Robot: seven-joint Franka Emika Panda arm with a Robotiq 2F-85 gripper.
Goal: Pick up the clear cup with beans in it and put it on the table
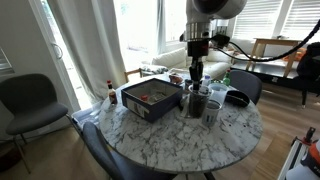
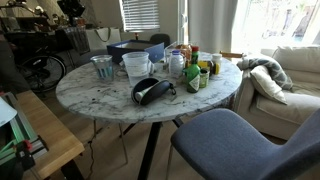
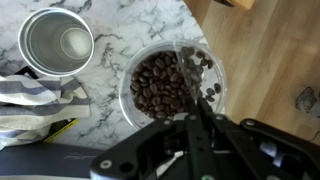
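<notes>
While the gripper (image 3: 199, 115) reaches in from the bottom of the wrist view, its dark fingers (image 3: 204, 130) sit at the near right side of the clear cup with beans (image 3: 165, 88). One tip lies across the cup's rim. The fingers pinch the cup wall, though their tips blur into the glass. The cup, full of brown beans, spreads just ahead and left of the fingertips, at the very edge of the table (image 3: 110, 25). Whether it rests on the marble is unclear. Farther ahead and left of the fingers stands a metal cup (image 3: 58, 42), apart from the bean cup. A striped cloth (image 3: 25, 100) lies left of the fingers. Right of them is wooden floor (image 3: 270, 50). In an exterior view the arm (image 1: 198, 45) hangs straight down near a dark blue box (image 1: 150, 98).
</notes>
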